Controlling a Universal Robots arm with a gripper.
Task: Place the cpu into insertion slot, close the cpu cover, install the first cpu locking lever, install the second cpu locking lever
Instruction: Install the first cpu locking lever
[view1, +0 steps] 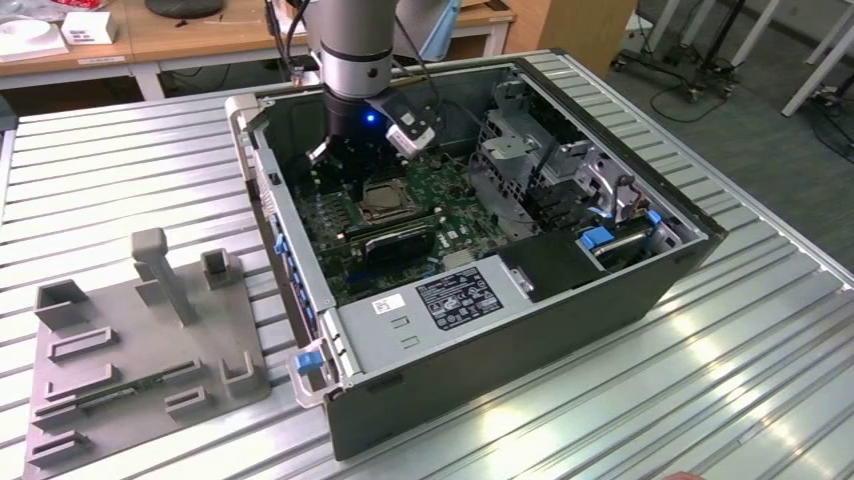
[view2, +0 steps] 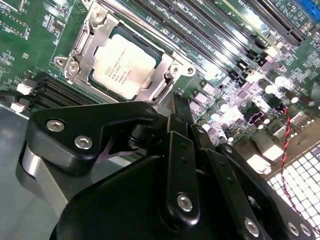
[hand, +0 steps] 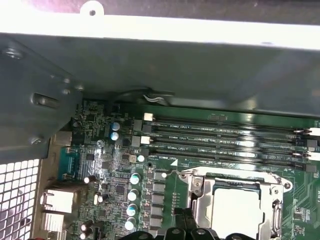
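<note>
The cpu (view2: 124, 65) lies flat in the insertion slot (view2: 102, 86) on the green motherboard, its silvery-beige top facing up. The cpu cover (view2: 82, 46), a silvery frame, lies down around the chip's edges. In the first wrist view the cpu (hand: 237, 212) and cover (hand: 200, 197) sit just beyond my fingertips. My black gripper (view2: 177, 112) hovers just beside the socket's corner, fingers together and holding nothing. In the exterior view the gripper (view1: 344, 160) hangs inside the open computer case, just above and behind the slot (view1: 383, 201).
Long black memory slots (hand: 225, 137) run beside the socket. The case's grey wall (hand: 165, 70) stands close behind them. A metal drive cage (view1: 514, 150) and the power supply (view1: 447, 300) crowd the case. A grey fixture (view1: 147, 340) sits on the slatted table.
</note>
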